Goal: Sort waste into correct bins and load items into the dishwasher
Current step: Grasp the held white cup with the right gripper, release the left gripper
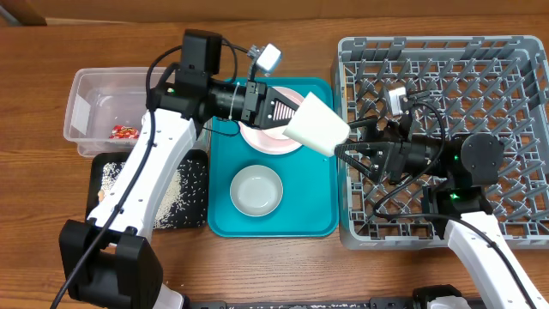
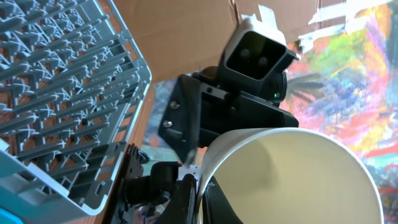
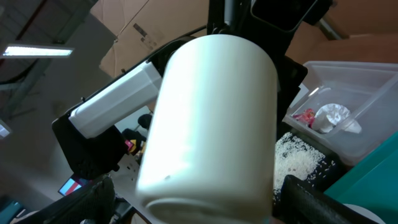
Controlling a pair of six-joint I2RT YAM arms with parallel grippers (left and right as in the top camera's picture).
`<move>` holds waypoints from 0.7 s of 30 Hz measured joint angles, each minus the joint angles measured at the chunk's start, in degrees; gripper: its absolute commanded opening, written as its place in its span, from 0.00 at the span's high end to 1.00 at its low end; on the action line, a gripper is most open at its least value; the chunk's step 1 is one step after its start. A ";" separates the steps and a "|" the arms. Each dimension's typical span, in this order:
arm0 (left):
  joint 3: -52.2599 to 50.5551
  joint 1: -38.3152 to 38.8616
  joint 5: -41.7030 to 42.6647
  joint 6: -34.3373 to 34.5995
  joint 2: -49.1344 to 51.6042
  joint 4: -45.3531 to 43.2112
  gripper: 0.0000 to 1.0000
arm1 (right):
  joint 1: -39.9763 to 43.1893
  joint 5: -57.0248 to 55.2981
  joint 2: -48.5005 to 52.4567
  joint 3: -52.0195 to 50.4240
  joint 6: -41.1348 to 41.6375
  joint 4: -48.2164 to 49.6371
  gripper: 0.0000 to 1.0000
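My left gripper [image 1: 283, 114] is shut on the rim of the white cup [image 1: 316, 125], holding it on its side in the air over the teal tray. In the left wrist view its fingers [image 2: 200, 200] pinch the cup's wall [image 2: 292, 174]. My right gripper [image 1: 346, 144] stands open with a finger on each side of the cup's base [image 3: 211, 118]; its dark fingers [image 3: 323, 202] show a gap to the cup. The pink plate [image 1: 262, 137] and the white bowl [image 1: 256, 190] rest on the teal tray. The grey dishwasher rack [image 1: 480, 86] is at the right.
The teal tray [image 1: 309, 215] sits mid-table. The clear tub [image 1: 94, 94] holds a red candy wrapper [image 1: 125, 132] and a crumpled tissue [image 3: 333, 117]. The black tray [image 1: 199, 163] in front of it holds rice scraps [image 1: 176, 193].
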State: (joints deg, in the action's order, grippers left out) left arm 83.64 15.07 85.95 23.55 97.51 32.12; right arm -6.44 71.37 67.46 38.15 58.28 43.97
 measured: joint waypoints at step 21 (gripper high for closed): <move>0.00 0.70 -3.65 -0.02 0.00 -2.14 0.96 | -2.45 -4.98 2.25 0.00 -0.04 -0.09 0.33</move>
State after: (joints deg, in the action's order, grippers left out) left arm 83.64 15.77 82.30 23.53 97.51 29.98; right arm -8.88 66.39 69.71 38.15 58.24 43.88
